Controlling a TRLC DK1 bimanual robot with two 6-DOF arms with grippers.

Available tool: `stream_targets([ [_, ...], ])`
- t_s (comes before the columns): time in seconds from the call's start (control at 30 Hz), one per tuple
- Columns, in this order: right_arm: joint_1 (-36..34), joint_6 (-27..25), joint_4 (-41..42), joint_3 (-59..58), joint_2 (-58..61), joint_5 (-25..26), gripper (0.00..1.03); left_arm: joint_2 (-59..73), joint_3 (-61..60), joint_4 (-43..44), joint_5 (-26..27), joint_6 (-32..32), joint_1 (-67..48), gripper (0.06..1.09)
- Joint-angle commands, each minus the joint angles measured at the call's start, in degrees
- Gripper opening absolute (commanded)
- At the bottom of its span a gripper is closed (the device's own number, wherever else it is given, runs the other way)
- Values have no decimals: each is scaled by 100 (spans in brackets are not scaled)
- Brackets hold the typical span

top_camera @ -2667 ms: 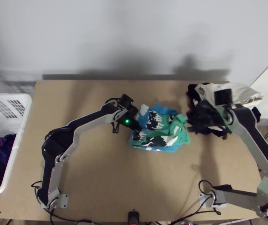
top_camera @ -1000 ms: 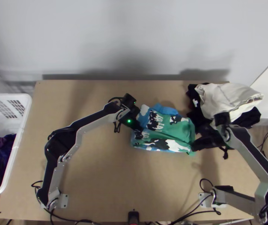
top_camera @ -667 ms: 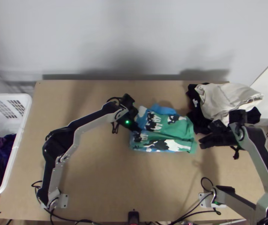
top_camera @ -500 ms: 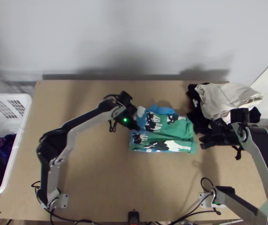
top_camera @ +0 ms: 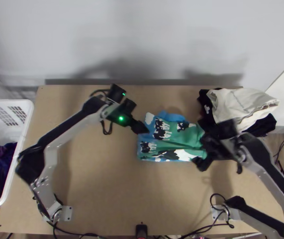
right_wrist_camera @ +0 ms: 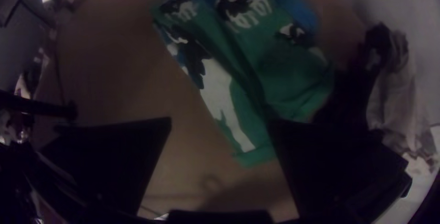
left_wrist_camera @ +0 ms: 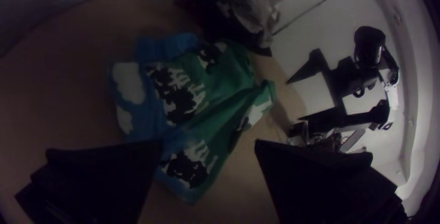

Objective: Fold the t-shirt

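Note:
In the top view the blue and green t-shirt (top_camera: 174, 137) with cow prints lies folded into a small, uneven bundle at mid-table, a blue part poking out at its far side. My left gripper (top_camera: 145, 130) is at the bundle's left edge; in the left wrist view this gripper (left_wrist_camera: 208, 146) is open, with the shirt (left_wrist_camera: 215, 77) beyond its fingers. My right gripper (top_camera: 199, 157) is at the bundle's right end, over its near corner. The right wrist view has that gripper (right_wrist_camera: 222, 125) open, the shirt's green end (right_wrist_camera: 256, 153) between its fingers, not gripped.
Cream (top_camera: 241, 105) and black clothes (top_camera: 263, 125) are heaped at the table's far right corner, close behind the right gripper. A white basket (top_camera: 24, 131) with dark and purple clothes stands left of the table. Bare wood (top_camera: 122, 179) spreads in front of the shirt.
My left gripper has risen well above the shirt's left part. My right gripper first drew the shirt's right end out flatter, backed off to the right, then came back over it.

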Motion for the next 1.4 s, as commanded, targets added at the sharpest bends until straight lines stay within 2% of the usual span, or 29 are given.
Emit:
stream_targets([
  [0.0, 1903, 215, 888, -367, 386, 1331, 99, -810, -225, -42, 230, 77, 459, 104],
  [0.13, 2844, 259, 1328, -490, 817, 1735, 99, -1153, -331, -42, 318, 121, 855, 104],
  [0.2, 3266, 242, 1627, -578, 1063, 2184, 99, -1364, -463, -33, 309, 218, 872, 104],
  [0.4, 3828, 119, 2602, -657, 1889, 3001, 99, -1821, -1087, 2, 300, 508, 855, 104],
  [0.6, 4092, -180, 3349, -692, 2460, 3731, 99, -2111, -1447, 20, 247, 666, 1030, 104],
  [0.93, 4074, -611, 3938, -859, 2917, 3924, 99, -2252, -1737, 28, 247, 956, 1320, 104],
  [1.23, 3916, -1270, 4887, -1096, 3277, 4504, 99, -2331, -1834, 20, 247, 1088, 1505, 104],
  [1.37, 3846, -1411, 4958, -1026, 3286, 4627, 99, -2366, -1843, 11, 247, 1114, 1602, 104],
])
